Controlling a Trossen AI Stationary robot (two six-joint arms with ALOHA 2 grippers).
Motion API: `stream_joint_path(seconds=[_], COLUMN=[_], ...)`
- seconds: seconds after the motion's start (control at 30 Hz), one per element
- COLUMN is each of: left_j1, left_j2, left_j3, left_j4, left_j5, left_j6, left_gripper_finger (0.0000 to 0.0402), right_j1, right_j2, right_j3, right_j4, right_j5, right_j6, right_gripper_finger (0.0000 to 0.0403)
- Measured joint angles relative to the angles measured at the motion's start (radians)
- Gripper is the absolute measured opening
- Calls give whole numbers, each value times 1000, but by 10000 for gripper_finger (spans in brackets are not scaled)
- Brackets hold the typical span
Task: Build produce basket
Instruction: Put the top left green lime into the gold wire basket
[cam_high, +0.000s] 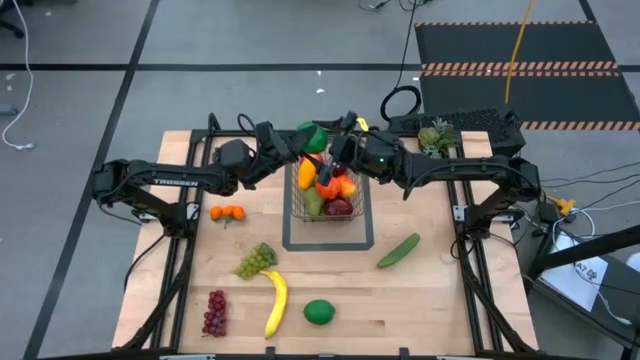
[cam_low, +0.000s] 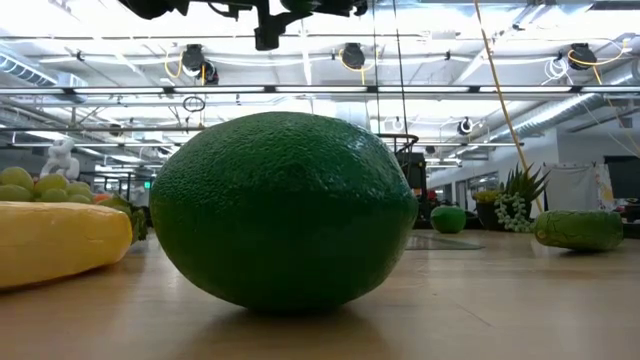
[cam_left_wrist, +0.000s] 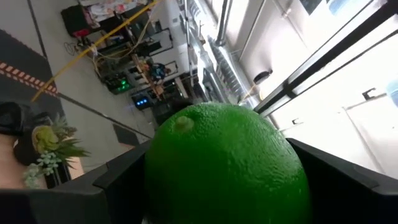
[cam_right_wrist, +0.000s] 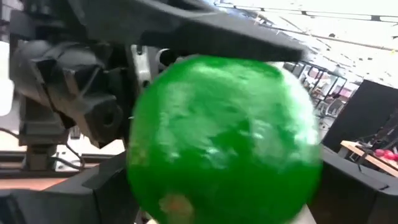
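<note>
A green lime (cam_high: 312, 138) hangs in the air over the far end of the wire basket (cam_high: 297, 205), and my left gripper (cam_high: 303, 146) is shut on it. The lime fills the left wrist view (cam_left_wrist: 227, 165) and the right wrist view (cam_right_wrist: 224, 143). My right gripper (cam_high: 335, 152) faces it from the other side, open, with one finger on either side of the lime; I cannot tell whether they touch it. The basket stands on the table's middle and holds an orange, a red and a yellow-green fruit. My left gripper pinches the lime between its two fingers (cam_left_wrist: 115, 183), one on each opposite side (cam_left_wrist: 155, 177) of the fruit. The fingers reach in about level from the table's left. The lime is lifted clear, above the basket's far end.
On the table lie small oranges (cam_high: 228, 212), green grapes (cam_high: 257, 260), a banana (cam_high: 275, 303), red grapes (cam_high: 215, 312), another lime (cam_high: 319, 311) and a cucumber (cam_high: 398, 250). A flat grey outline (cam_high: 328, 244) frames the basket's near side. A black object and a pineapple-like plant (cam_high: 433, 135) sit far right.
</note>
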Motion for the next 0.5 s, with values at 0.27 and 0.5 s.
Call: stream_joint_path(seconds=[0.27, 0.5], left_j1=[2, 9], left_j2=[0, 0], left_j3=[0, 0], left_j4=[-5, -6], left_j5=[6, 12], left_j6=[-19, -20], left_gripper_finger=[337, 337], right_j1=[1, 20], right_j2=[0, 0], right_j3=[0, 0], right_j4=[6, 16], right_j5=[2, 75], right_j6=[-5, -36], right_gripper_finger=[347, 319])
